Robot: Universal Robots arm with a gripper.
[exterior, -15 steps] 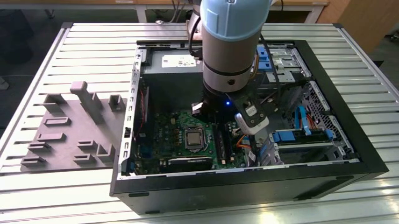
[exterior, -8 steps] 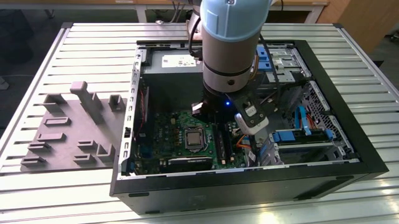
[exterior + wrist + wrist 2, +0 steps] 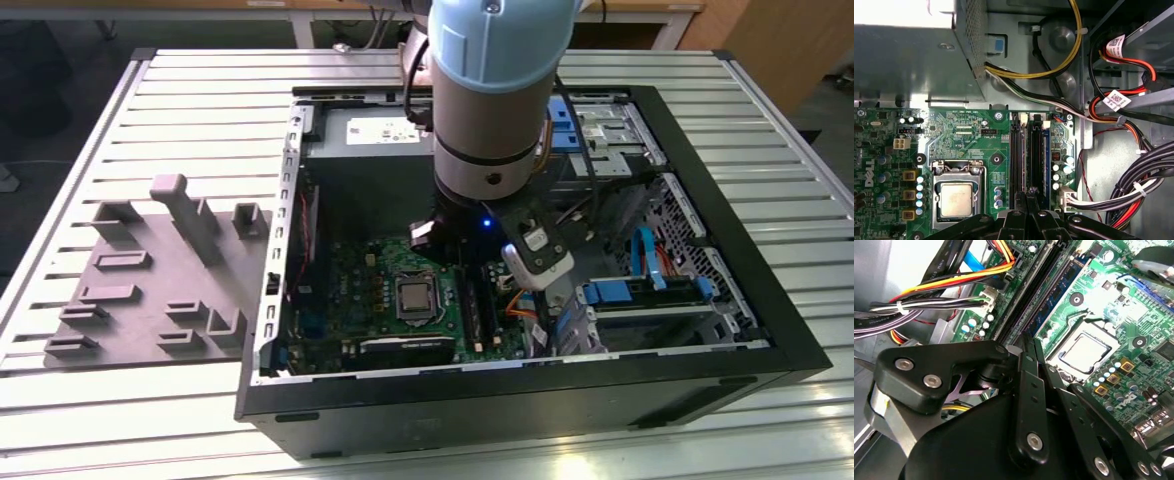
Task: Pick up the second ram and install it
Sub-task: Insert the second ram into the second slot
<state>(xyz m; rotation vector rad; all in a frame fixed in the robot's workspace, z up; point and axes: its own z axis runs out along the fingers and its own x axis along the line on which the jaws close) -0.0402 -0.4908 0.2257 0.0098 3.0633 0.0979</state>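
Observation:
My gripper (image 3: 1027, 196) hangs inside the open computer case (image 3: 747, 375), low over the black memory slots (image 3: 1017, 160) beside the processor socket (image 3: 956, 197). In both wrist views its fingers (image 3: 1026, 390) are pressed together, with the tips right over the slot bank (image 3: 1026, 300). A thin blue-green memory stick (image 3: 1046, 157) stands upright in the slot on the far side from the processor; I cannot tell whether it is the second ram. No stick shows between the fingertips. In the exterior view the arm (image 3: 494, 110) covers the fingers.
A grey fixture block (image 3: 147, 290) with posts sits on the slatted table at the exterior view's left. Cable bundles (image 3: 1134, 195) and yellow and orange wires (image 3: 954, 282) crowd the case beside the slots. The silver power supply box (image 3: 909, 55) stands beyond the motherboard.

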